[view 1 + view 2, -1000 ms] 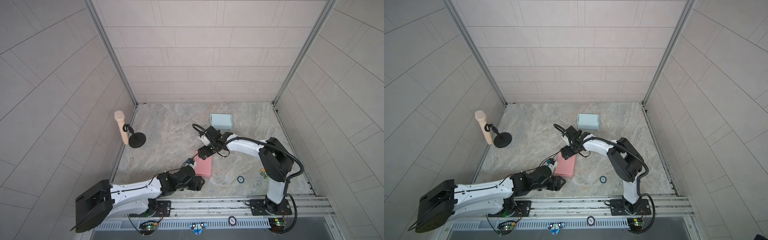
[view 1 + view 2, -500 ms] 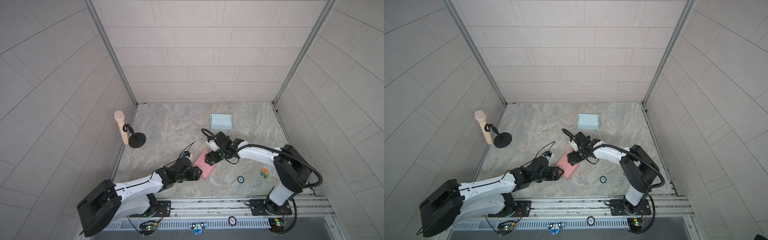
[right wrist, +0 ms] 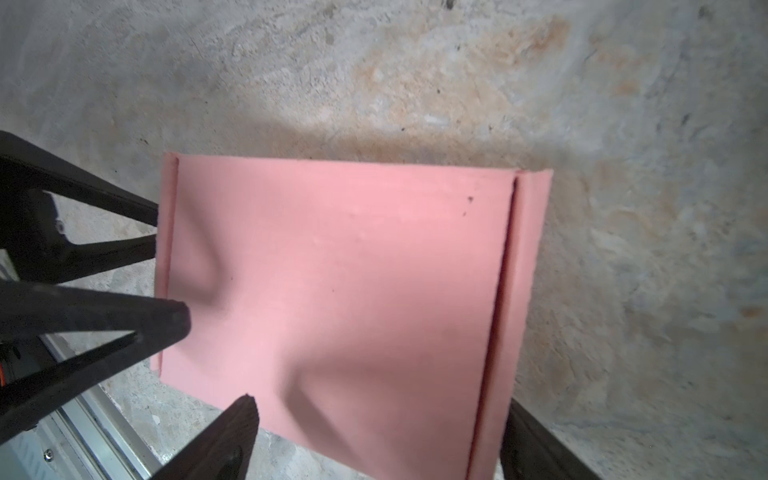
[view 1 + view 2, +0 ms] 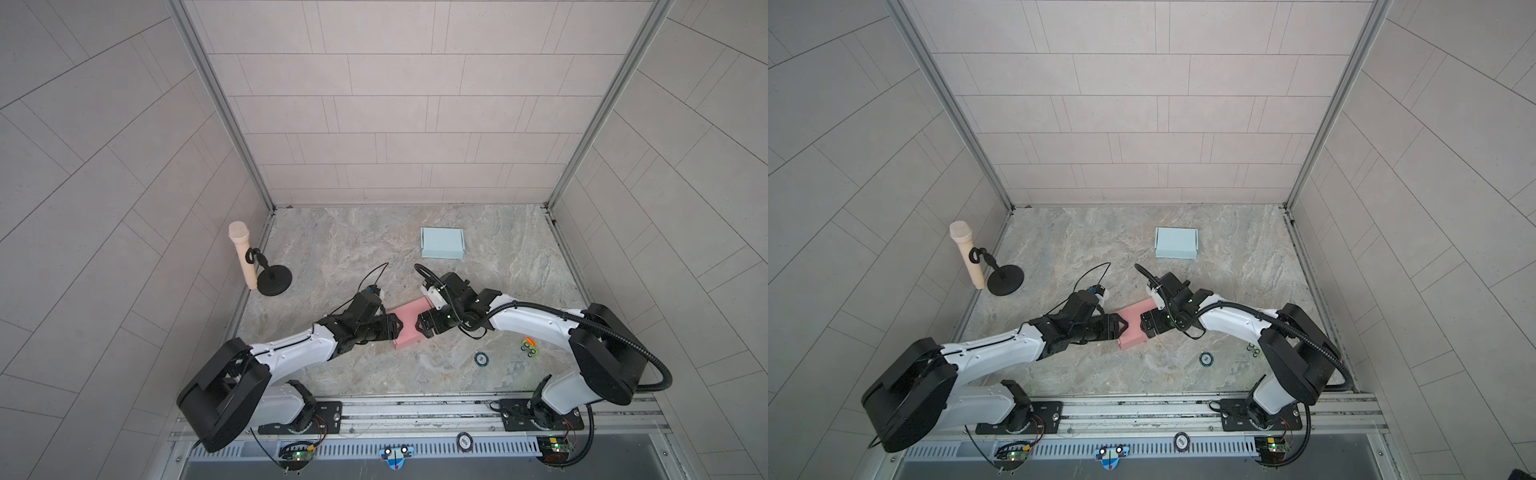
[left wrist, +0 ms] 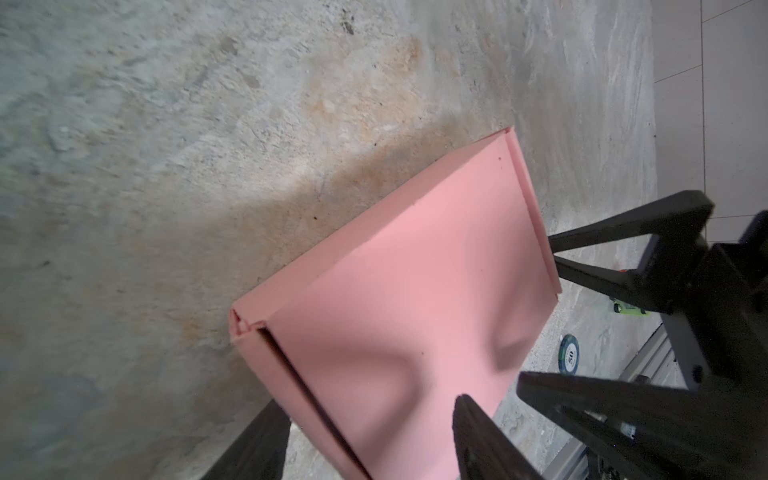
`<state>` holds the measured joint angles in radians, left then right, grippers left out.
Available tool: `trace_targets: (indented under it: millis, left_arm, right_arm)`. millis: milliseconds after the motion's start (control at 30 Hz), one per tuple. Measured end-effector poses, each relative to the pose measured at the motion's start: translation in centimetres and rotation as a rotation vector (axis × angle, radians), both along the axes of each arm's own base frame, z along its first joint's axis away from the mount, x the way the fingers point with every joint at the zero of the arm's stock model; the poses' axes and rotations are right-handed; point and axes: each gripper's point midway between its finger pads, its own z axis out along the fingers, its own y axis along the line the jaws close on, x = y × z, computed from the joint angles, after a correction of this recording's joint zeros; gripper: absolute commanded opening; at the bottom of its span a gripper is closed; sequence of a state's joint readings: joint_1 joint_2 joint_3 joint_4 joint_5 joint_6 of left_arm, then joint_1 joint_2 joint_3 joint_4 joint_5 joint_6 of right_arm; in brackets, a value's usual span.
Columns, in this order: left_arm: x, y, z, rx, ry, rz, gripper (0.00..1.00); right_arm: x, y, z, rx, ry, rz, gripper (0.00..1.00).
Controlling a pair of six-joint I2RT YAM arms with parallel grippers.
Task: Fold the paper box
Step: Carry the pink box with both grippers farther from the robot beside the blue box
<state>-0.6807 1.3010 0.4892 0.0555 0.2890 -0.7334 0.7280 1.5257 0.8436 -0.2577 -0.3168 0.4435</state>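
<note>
Left wrist view and right wrist view: the pink folded paper box (image 5: 415,270) is seen lying closed and slantwise on the grey marble-patterned bench (image 4: 332,257), flanked by both arms. The left pincer (image 4: 394,327) is spread, with one fingertip (image 3: 174,320) laid on the lid (image 3: 353,270) beside a dent. The right pincer (image 4: 424,327) is spread wide astride the opposite end, and nothing appears to be pinched or lifted. If the fingertips are driven further, the thin lid is likely to be creased or caved in. If one side is pushed harder, the box may be skidded or spun on the smooth bench. The lid, along whose side a dark slit is left, may also be sprung open. Compared with a second ago, the box is turned from upright to slantwise in both top views, and the pincers are shifted from its far and near ends to its two sides.
</note>
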Motion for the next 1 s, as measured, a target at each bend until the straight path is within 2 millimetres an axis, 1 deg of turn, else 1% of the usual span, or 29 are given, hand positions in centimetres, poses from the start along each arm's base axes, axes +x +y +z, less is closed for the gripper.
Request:
trace_targets:
  millis: [133,200,433,633,867,1000]
  left_arm:
    - [1.3,0.4,0.1,0.007,-0.002,0.02,0.65]
    - [2.2,0.7,0.4,0.01,-0.009,0.036,0.65]
    - [4.9,1.6,0.0,0.043,0.002,0.079,0.64]
    - [7.2,2.3,0.3,0.066,0.003,0.11,0.64]
    - [11.3,3.7,0.7,0.078,-0.012,0.163,0.64]
    - [13.3,4.0,0.8,0.084,-0.022,0.178,0.63]
  right_arm:
    - [0.8,0.6,0.5,0.011,-0.013,-0.015,0.9]
    - [1.6,1.2,0.7,0.014,-0.019,-0.026,0.9]
    - [3.9,2.4,0.2,-0.004,-0.022,-0.057,0.9]
    - [6.8,3.3,0.0,-0.015,-0.028,-0.092,0.9]
    - [10.0,4.3,0.2,0.005,-0.034,-0.119,0.9]
    - [11.5,4.6,0.2,0.009,-0.031,-0.133,0.89]
